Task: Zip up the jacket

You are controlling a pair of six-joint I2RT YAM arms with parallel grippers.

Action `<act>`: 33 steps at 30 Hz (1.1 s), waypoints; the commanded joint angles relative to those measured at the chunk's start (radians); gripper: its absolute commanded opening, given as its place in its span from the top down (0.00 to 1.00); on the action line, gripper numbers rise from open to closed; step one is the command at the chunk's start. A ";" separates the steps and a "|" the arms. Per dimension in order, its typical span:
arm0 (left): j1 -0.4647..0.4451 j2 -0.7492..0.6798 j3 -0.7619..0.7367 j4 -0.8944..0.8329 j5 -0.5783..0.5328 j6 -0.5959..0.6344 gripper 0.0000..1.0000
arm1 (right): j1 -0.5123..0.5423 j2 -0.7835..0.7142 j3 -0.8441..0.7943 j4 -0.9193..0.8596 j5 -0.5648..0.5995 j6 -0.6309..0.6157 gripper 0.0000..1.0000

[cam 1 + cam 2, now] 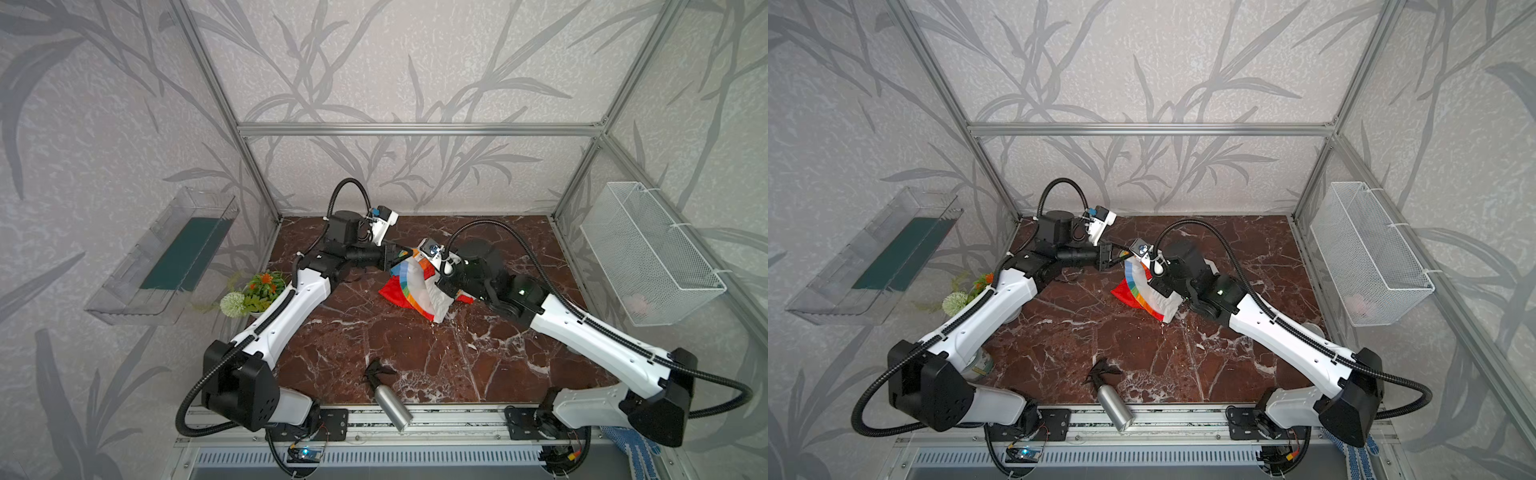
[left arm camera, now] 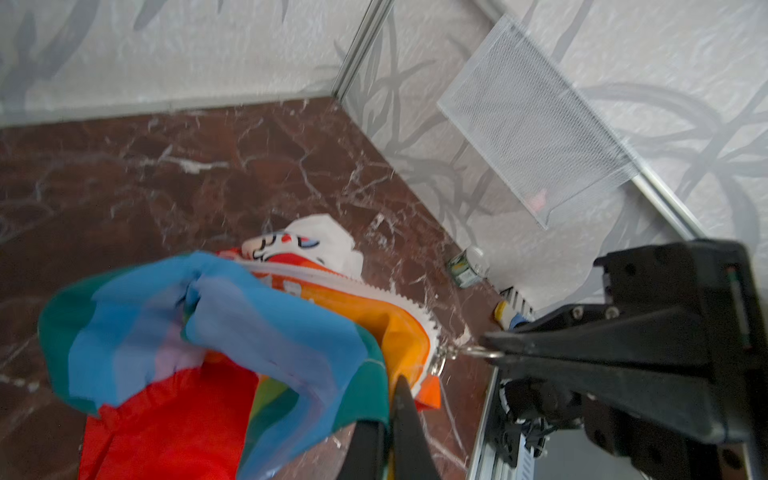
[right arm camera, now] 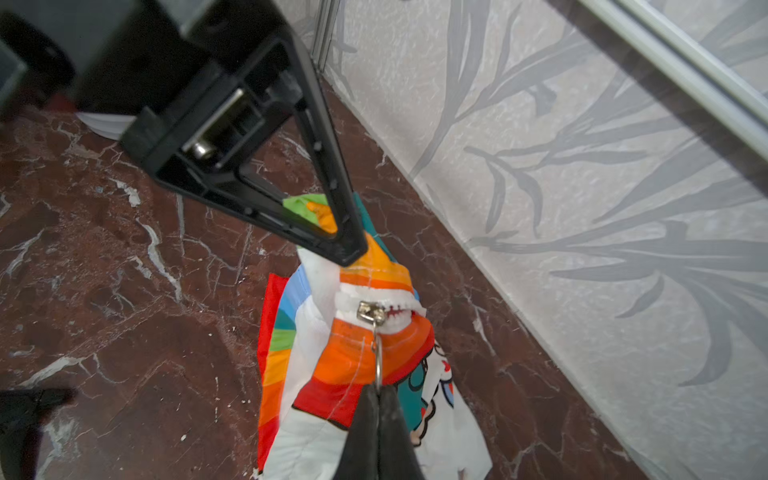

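Jacket [image 1: 415,291] hangs bunched between the two arms, toward the back of the marble table [image 1: 374,345], its lower folds trailing onto the stone. Left gripper [image 3: 353,252] is clenched on the rainbow cloth just beyond the zipper. Right gripper [image 3: 377,392] is pinched tight on the metal ring [image 3: 378,361] of the pull (the slider [image 3: 368,311] sits on the white teeth). Silver spray bottle [image 1: 392,409] lies at the front edge.
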 commanded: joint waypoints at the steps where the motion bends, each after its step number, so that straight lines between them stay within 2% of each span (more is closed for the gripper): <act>1: 0.021 -0.100 -0.122 -0.047 -0.095 0.079 1.00 | 0.004 0.002 -0.013 0.086 -0.028 0.091 1.00; 4: 0.029 -0.134 -0.210 -0.008 -0.107 0.007 1.00 | 0.005 0.048 -0.011 0.109 -0.099 0.137 1.00; 7: 0.041 -0.155 -0.276 0.065 -0.073 -0.087 1.00 | 0.019 0.100 0.006 0.112 -0.136 0.151 1.00; 8: 0.048 -0.172 -0.301 0.095 -0.068 -0.119 0.94 | 0.025 0.113 0.014 0.115 -0.144 0.164 1.00; 9: 0.057 -0.196 -0.333 0.141 -0.066 -0.162 0.81 | 0.029 0.128 0.023 0.118 -0.159 0.177 1.00; 11: 0.082 -0.244 -0.382 0.188 -0.069 -0.239 0.61 | 0.040 0.157 0.044 0.116 -0.181 0.184 1.00; 13: 0.106 -0.287 -0.404 0.166 -0.092 -0.274 0.47 | 0.044 0.174 0.057 0.115 -0.200 0.188 1.00; 16: 0.122 -0.354 -0.417 0.078 -0.189 -0.338 0.43 | 0.044 0.190 0.075 0.113 -0.234 0.184 1.00; 18: 0.122 -0.393 -0.434 0.057 -0.230 -0.445 0.41 | 0.044 0.210 0.113 0.067 -0.261 0.175 1.00; 23: 0.118 -0.521 -0.597 0.263 -0.240 -0.784 0.39 | 0.047 0.225 0.138 0.013 -0.294 0.164 1.00; 26: 0.116 -0.602 -0.670 0.275 -0.286 -0.968 0.39 | 0.052 0.222 0.133 0.001 -0.294 0.164 1.00; 29: 0.106 -0.707 -0.718 0.252 -0.339 -1.099 0.38 | 0.058 0.218 0.115 -0.013 -0.312 0.173 1.00; 33: 0.072 -0.803 -0.731 0.200 -0.383 -1.204 0.36 | 0.069 0.211 0.073 0.013 -0.327 0.195 1.00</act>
